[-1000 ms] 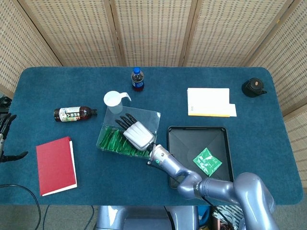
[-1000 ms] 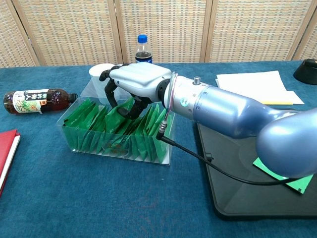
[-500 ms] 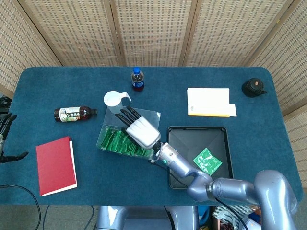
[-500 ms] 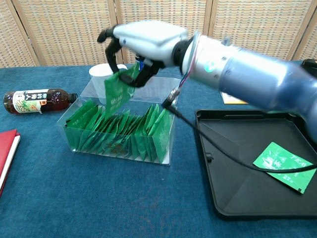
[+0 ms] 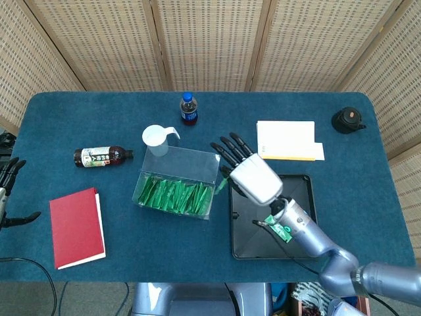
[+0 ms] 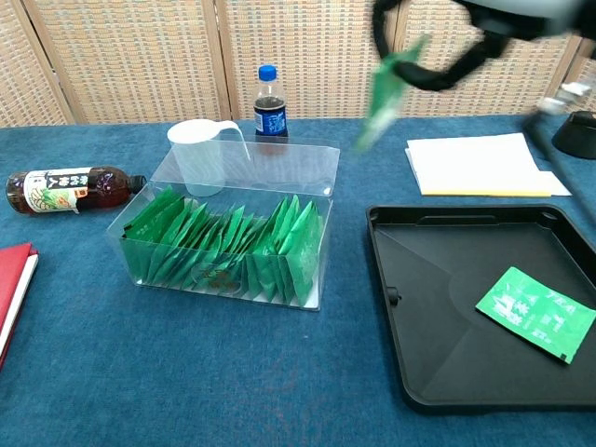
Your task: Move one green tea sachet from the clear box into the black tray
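My right hand (image 5: 253, 176) hangs in the air between the clear box (image 5: 181, 160) and the black tray (image 5: 242, 227), fingers pointing to the table's far side. It pinches one green tea sachet (image 6: 385, 86), which dangles, blurred, below the fingers (image 6: 470, 56) at the top of the chest view. Several green sachets (image 6: 223, 244) stand in rows in the clear box (image 6: 244, 169). Another green sachet (image 6: 535, 312) lies flat at the right of the black tray (image 6: 447, 307). My left hand (image 5: 8, 191) is at the table's far left edge, fingers apart, holding nothing.
A white cup (image 5: 156, 137) and a cola bottle (image 5: 189, 108) stand behind the box. A tea bottle (image 5: 100, 157) lies to its left, a red book (image 5: 77, 227) at the front left. White paper (image 5: 287, 139) and a small black object (image 5: 347, 120) sit behind the tray.
My right hand has lifted a sachet out of the clear box and carried it up and to the right, toward the tray. The left hand has stayed put.
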`<state>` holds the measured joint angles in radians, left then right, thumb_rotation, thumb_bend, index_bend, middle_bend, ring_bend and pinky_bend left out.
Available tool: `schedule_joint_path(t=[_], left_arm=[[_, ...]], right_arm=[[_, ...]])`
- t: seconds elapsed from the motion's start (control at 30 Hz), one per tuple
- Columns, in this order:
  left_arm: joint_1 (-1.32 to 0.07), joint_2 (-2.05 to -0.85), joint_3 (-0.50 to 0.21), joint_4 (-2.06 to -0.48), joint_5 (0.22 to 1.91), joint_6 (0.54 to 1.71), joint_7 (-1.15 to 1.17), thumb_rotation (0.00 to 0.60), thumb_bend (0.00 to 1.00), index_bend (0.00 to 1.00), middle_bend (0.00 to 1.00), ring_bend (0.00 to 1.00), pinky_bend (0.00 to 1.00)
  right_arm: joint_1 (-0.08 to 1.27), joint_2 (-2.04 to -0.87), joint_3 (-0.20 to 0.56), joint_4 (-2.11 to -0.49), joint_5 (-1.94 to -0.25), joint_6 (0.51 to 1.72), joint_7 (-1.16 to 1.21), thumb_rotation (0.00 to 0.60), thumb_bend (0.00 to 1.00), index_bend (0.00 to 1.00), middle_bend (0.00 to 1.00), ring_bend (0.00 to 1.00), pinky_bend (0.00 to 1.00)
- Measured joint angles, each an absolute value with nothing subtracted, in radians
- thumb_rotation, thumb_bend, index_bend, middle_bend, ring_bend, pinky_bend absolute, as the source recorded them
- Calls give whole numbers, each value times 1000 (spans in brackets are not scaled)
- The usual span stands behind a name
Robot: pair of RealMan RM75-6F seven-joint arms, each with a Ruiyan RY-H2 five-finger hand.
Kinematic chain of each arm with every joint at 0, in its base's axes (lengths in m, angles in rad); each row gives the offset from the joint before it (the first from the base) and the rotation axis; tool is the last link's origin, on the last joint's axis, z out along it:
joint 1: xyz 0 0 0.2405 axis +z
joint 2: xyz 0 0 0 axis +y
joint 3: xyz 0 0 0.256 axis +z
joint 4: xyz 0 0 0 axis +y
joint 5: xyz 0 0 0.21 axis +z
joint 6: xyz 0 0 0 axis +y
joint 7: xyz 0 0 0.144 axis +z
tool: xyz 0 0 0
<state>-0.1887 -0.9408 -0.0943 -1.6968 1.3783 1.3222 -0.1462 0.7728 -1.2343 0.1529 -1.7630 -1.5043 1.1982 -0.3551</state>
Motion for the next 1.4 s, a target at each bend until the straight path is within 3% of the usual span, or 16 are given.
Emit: schedule_joint_path(t=[0.2,0.37,0.4,0.5,0.57,0.67,0.77,1.03,1.2,1.4], left_arm=[[-182,-938,-91,-1700,1387,1334,-151,600,80,0,0,0,0],[-183,-940,-89,-1701,1388,1332,-145,600,79,0,0,0,0],[-183,-940,-89,-1701,1388,1332,-143,600,79,0,0,0,0],[-185,-943,-89,-1701,1386,1330,-133,600,80,0,0,0,0],[-185,-945,-89,-1701,1384,1329,-128,600,79,0,0,0,0],[-186,-946,-88,-1701,1383,1327,-125,600,79,0,0,0,0],[-187,-944,-87,-1700,1383,1324,-125,600,79,0,0,0,0],[-183,-948,-83,-1695,1397,1335,-125,600,79,0,0,0,0],[-166,-973,-72,-1688,1426,1378,-107,600,79,0,0,0,0],[-139,-1006,-61,-1672,1458,1438,-82,600,79,0,0,0,0]], right_arm=[[663,-1181,24,-1700,-1627,1265,-268,600,645,630,178,0,28],[606,-1183,-40,-1601,-1685,1298,-208,600,646,614,173,0,28],[593,-1188,-53,-1577,-1697,1305,-191,600,646,564,167,0,28],[570,-1201,-78,-1527,-1730,1317,-158,600,530,74,62,0,28],[562,-1205,-83,-1515,-1736,1317,-162,600,403,0,9,0,28],[549,-1204,-80,-1521,-1732,1318,-177,600,192,0,0,0,20],[534,-1198,-68,-1530,-1729,1342,-181,600,112,0,0,0,2],[446,-1130,-54,-1584,-1714,1466,-181,600,1,0,0,0,0],[339,-1113,-62,-1599,-1656,1552,-133,600,0,0,0,0,0],[209,-1170,-59,-1560,-1579,1647,-98,600,0,0,0,0,0]])
